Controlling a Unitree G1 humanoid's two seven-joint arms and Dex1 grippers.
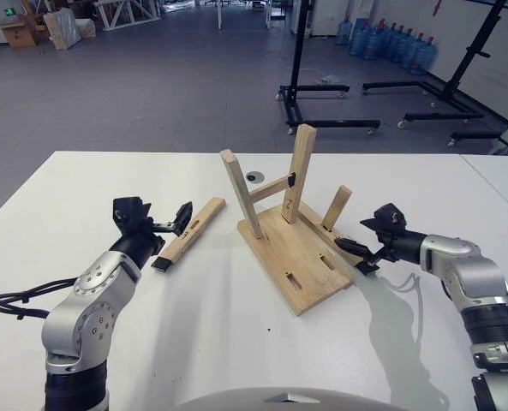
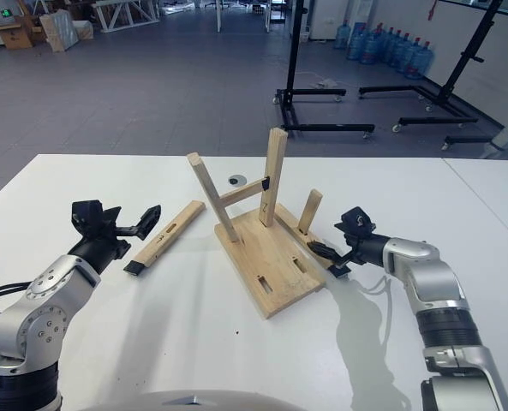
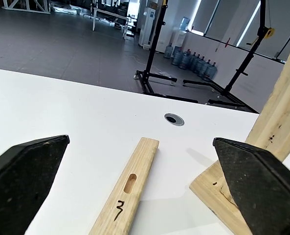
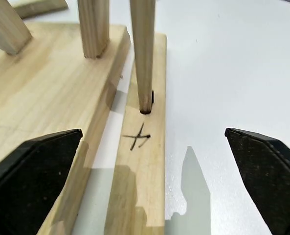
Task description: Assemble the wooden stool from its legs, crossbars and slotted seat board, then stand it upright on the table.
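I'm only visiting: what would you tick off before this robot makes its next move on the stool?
1. Left gripper open: ok.
2. Loose leg lined up between its fingers: not ok, it lies on the table well below them.
3. Right gripper open, straddling the right-side leg that lies beside the seat board: ok.
4. Two standing legs set in the board and joined by a crossbar: ok.
5. All four legs in the board: not ok, two lie flat.
6. Stool upright: not ok, the board lies with the legs pointing up.
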